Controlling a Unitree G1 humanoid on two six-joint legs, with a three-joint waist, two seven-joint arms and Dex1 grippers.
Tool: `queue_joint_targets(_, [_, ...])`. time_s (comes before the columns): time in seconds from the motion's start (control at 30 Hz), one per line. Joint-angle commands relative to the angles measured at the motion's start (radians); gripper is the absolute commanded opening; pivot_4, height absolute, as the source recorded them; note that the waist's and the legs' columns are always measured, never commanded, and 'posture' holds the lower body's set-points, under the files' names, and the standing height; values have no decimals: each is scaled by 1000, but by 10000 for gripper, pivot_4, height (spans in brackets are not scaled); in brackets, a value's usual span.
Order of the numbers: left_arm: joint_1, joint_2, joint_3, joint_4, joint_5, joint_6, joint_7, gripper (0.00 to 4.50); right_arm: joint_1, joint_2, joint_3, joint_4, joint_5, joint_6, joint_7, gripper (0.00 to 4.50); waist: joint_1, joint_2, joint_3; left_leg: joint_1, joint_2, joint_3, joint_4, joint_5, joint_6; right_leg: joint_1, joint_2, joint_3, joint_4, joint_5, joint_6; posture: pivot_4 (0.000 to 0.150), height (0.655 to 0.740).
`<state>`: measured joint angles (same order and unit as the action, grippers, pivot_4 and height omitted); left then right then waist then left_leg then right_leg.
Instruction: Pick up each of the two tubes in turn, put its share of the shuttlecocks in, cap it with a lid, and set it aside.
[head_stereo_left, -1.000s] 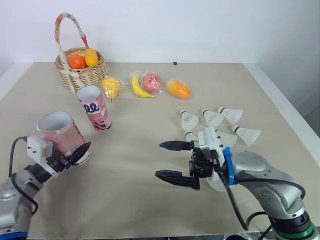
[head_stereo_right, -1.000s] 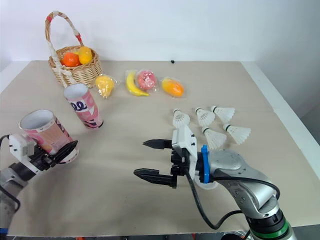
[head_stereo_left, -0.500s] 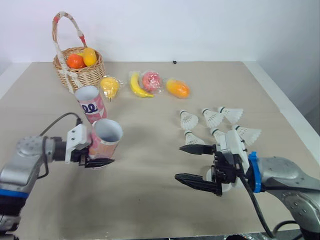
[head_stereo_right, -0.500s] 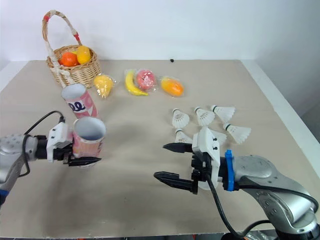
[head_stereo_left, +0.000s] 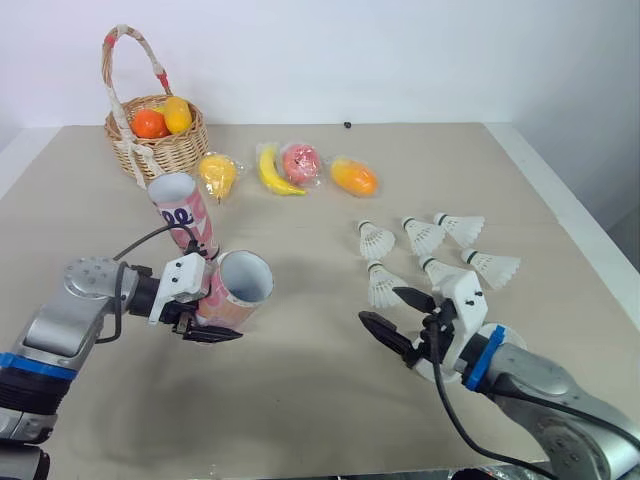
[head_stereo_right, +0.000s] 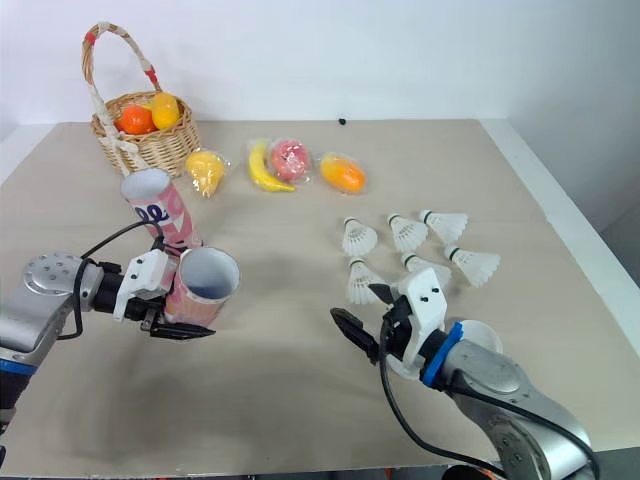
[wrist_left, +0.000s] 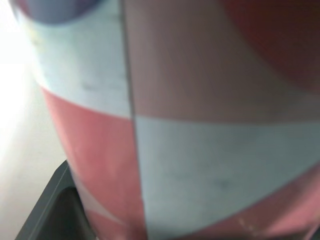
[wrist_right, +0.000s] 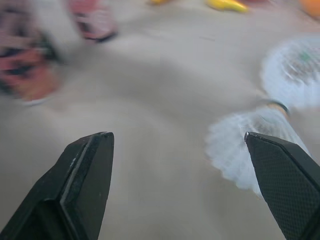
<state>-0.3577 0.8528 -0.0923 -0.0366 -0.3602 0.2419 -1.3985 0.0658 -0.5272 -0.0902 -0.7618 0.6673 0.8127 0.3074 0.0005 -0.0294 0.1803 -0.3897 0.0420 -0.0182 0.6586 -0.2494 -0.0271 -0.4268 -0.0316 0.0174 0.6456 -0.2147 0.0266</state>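
Note:
My left gripper (head_stereo_left: 205, 298) is shut on a pink and white tube (head_stereo_left: 238, 290), held just above the table and tipped so its open mouth faces my right side. In the left wrist view the tube's wall (wrist_left: 200, 125) sits close between the fingers. The second tube (head_stereo_left: 185, 212) stands upright behind it. Several white shuttlecocks (head_stereo_left: 425, 236) lie in a cluster right of centre. My right gripper (head_stereo_left: 385, 308) is open just in front of the nearest shuttlecock (head_stereo_left: 383, 287). That shuttlecock (wrist_right: 250, 145) lies close to one finger (wrist_right: 285, 185) in the right wrist view.
A wicker basket (head_stereo_left: 165, 150) with fruit stands at the back left. A wrapped pear (head_stereo_left: 220, 172), banana (head_stereo_left: 275, 170), peach (head_stereo_left: 303, 162) and mango (head_stereo_left: 357, 177) lie in a row behind the shuttlecocks. The table's right edge (head_stereo_left: 590, 250) runs past the cluster.
My left gripper has carried the tube from the left edge toward the middle and tipped its mouth to the right. My right gripper has moved right and forward, up to the shuttlecocks.

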Motion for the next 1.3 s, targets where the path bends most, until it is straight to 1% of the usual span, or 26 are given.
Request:
queue_joint_targets(0.03, [44,3,-15,-48,-15,1,-24,35539,-44,47,28,-1,-43,20,-90,45000,1,0,0,0,0,0,0,0,0,0,0,0,0,0,0,1500,7298])
queue_joint_targets(0.17, [78,22,-9,-72,-20,17,-38,35539,-89,94,84,42,-96,40,-144,45000,1,1,0,0,-1,0,0,0,0,0,0,1,0,-2,-3,1500,7298])
queue_joint_targets(0.33, [109,68,-10,-78,-2,10,-66,35539,-105,129,135,74,-148,65,-181,45000,-1,1,-1,1,2,0,0,0,0,0,4,2,0,-1,-3,1500,7298])
queue_joint_targets(0.4, [117,80,-10,-77,-1,13,-69,35539,-108,142,141,79,-162,68,-189,45000,-7,2,-1,1,3,0,-1,0,1,0,6,2,0,-1,-3,1500,7298])
queue_joint_targets(0.53, [115,99,-14,-63,13,2,-78,35539,-178,192,152,121,-235,68,-254,45000,-27,4,-2,4,6,0,-3,0,1,0,9,3,2,-1,-5,1500,7298])
queue_joint_targets(0.63, [107,94,-15,-65,8,15,-77,35143,-197,214,162,130,-256,64,-257,36615,-27,4,-2,5,6,-1,-3,0,1,0,10,2,3,-2,-8,1500,7298])
queue_joint_targets(0.7, [103,91,-15,-68,4,25,-74,35143,-194,225,172,129,-261,65,-246,27651,-27,4,-3,5,7,-1,-4,0,1,0,11,2,3,-1,-8,1500,7298])
queue_joint_targets(0.73, [101,89,-16,-68,5,27,-73,35143,-192,224,184,128,-272,59,-241,22170,-27,5,-3,5,7,-2,-4,0,1,0,11,2,3,-1,-8,1500,7298])
queue_joint_targets(0.77, [100,87,-18,-69,7,28,-72,35143,-189,226,191,128,-279,58,-239,18328,-27,5,-3,5,7,-1,-4,0,1,-1,11,2,3,-2,-8,1500,7298])
queue_joint_targets(0.8, [99,85,-20,-70,8,30,-70,35143,-185,227,199,125,-281,55,-230,12327,-27,5,-3,5,7,-1,-4,-1,1,-1,11,2,3,-2,-8,1500,7298])
queue_joint_targets(0.83, [97,83,-21,-71,9,31,-68,35143,-181,225,206,121,-285,52,-222,7780,-27,5,-3,5,6,-1,-4,-1,1,-1,11,2,3,-2,-7,1500,7298])
queue_joint_targets(0.87, [96,80,-22,-76,5,38,-66,35143,-177,225,208,117,-288,51,-219,3499,-26,5,-3,5,6,-1,-4,-1,1,-1,10,2,3,-2,-7,1500,7298])
queue_joint_targets(0.9, [94,78,-22,-80,2,45,-64,35143,-171,227,205,115,-288,51,-215,843,-26,5,-3,5,6,-1,-4,-1,1,-1,10,2,3,-2,-7,1500,7298])
queue_joint_targets(1.0, [90,75,-23,-93,-1,60,-59,35143,-157,204,211,108,-307,38,-192,843,-25,5,-3,5,6,-1,-4,-1,1,0,10,3,3,-2,-7,1500,7298])
queue_joint_targets(1.1, [87,72,-25,-104,-3,72,-55,35143,-149,161,211,65,-282,21,-115,843,-24,5,-3,5,6,-1,-4,-1,1,0,10,3,3,-2,-8,1500,7298])
queue_joint_targets(1.2, [81,73,-31,-114,-6,89,-57,35143,-197,77,156,14,-224,-38,32,843,-24,5,-2,4,6,-1,-4,-1,1,0,10,3,3,-2,-7,1500,7298])
queue_joint_targets(1.3, [67,76,-37,-117,-7,109,-64,35143,-284,-55,73,-16,-133,-81,222,843,-24,5,-2,5,6,-1,-3,-1,1,0,10,3,3,-2,-7,1500,7298])
